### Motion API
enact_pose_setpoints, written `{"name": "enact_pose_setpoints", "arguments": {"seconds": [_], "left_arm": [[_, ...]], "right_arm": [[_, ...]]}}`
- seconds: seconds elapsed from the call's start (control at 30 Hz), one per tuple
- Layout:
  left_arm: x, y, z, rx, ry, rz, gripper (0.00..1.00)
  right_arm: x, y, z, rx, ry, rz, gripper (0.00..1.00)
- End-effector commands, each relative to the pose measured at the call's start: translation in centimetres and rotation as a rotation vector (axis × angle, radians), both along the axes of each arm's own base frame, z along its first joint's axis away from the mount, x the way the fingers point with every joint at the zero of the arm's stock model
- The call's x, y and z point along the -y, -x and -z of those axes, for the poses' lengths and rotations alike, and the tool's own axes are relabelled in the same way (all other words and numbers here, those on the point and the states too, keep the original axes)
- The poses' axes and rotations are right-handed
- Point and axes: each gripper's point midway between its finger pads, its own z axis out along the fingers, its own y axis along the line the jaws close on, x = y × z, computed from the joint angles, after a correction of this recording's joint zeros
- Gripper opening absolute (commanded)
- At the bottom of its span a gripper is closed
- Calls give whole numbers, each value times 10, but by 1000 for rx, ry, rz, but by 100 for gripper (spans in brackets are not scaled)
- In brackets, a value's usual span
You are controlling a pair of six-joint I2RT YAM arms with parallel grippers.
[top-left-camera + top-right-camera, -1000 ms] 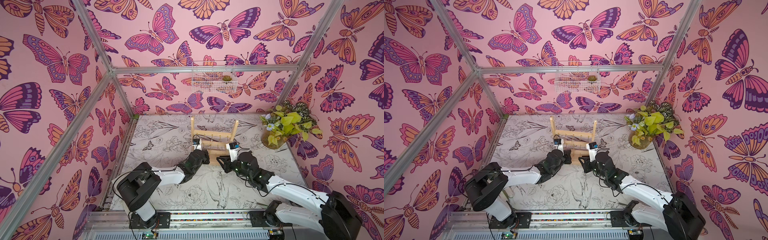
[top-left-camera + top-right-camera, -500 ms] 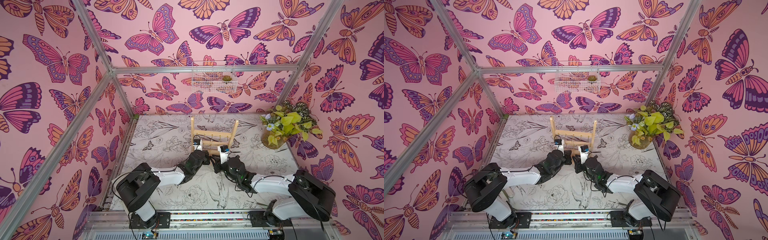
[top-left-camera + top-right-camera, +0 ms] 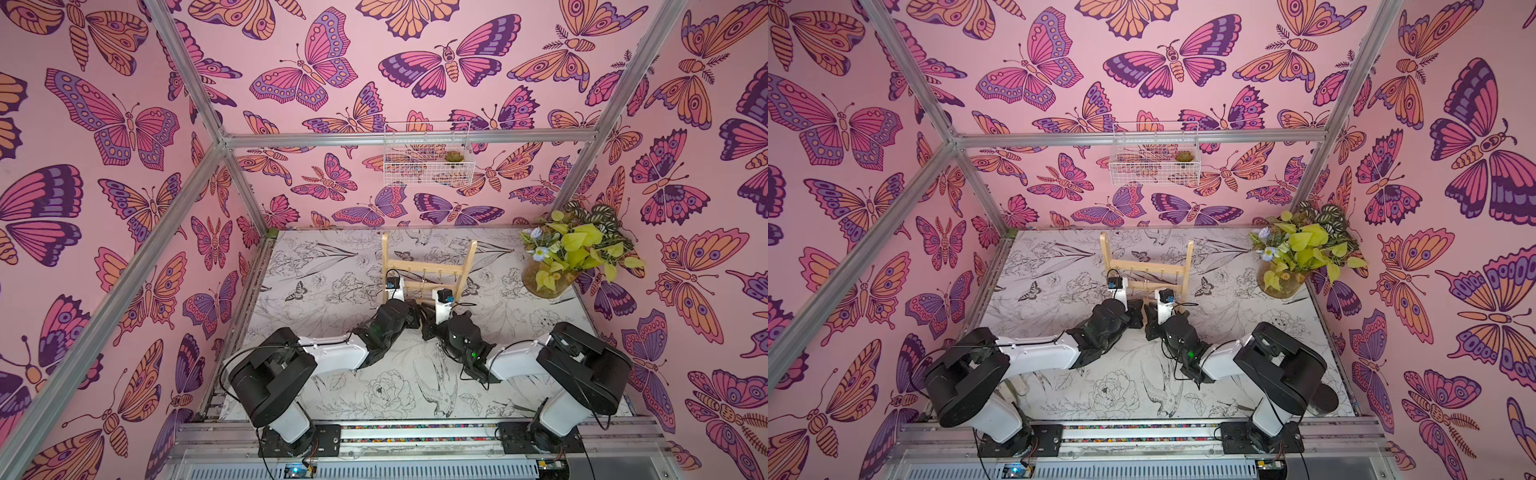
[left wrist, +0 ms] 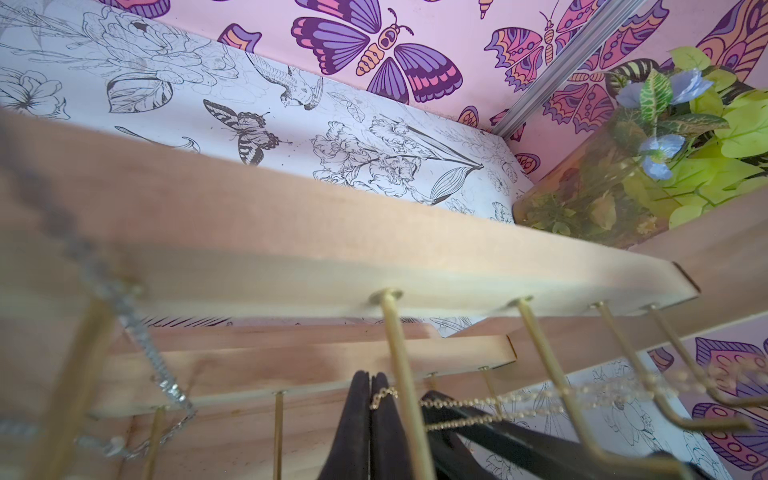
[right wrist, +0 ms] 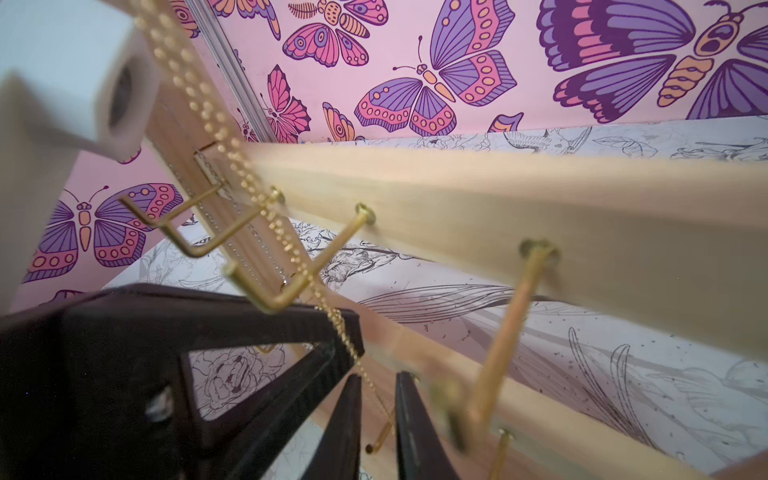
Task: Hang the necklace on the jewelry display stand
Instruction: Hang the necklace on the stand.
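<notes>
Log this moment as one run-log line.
left gripper: shut on necklace | right gripper: open, necklace passing between jaws | jewelry display stand: necklace stretched across its gold hooks, hung state unclear

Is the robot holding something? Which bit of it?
The left tool pinches the thin gold necklace by its chain, between shut tips. The chain also runs through the right tool, whose jaws stand apart, not gripping.
</notes>
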Motion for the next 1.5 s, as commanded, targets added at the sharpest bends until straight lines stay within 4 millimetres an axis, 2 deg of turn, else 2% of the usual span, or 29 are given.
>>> {"name": "enact_pose_setpoints", "arguments": {"seconds": [0.0,0.17,0.53,0.67,0.77,0.87,1.03,1.17,1.3,1.47], "left_arm": [[0,4,-2,0,1,10,0],[-1,5,-1,-1,-1,5,0],[2,7,12,-39,-2,18,0],[2,11,13,-49,2,23,14],[0,16,5,-38,16,26,23],[-4,20,-8,-24,31,22,27],[-8,29,-29,-3,74,40,27],[-8,36,-36,-21,106,60,28],[-6,46,-43,-25,130,85,31],[-6,49,-61,17,108,92,31]], "right_arm": [[-5,-7,-20,66,-49,22,12],[-2,-4,-26,95,-69,17,0],[12,9,-59,127,-53,18,0],[15,8,-61,128,-31,34,0],[15,7,-60,124,-28,35,0],[14,7,-58,115,-20,35,0],[12,5,-54,106,-5,35,0],[11,4,-54,104,-10,37,0],[12,7,-62,117,-28,29,0],[13,11,-73,128,-41,17,1]]}}
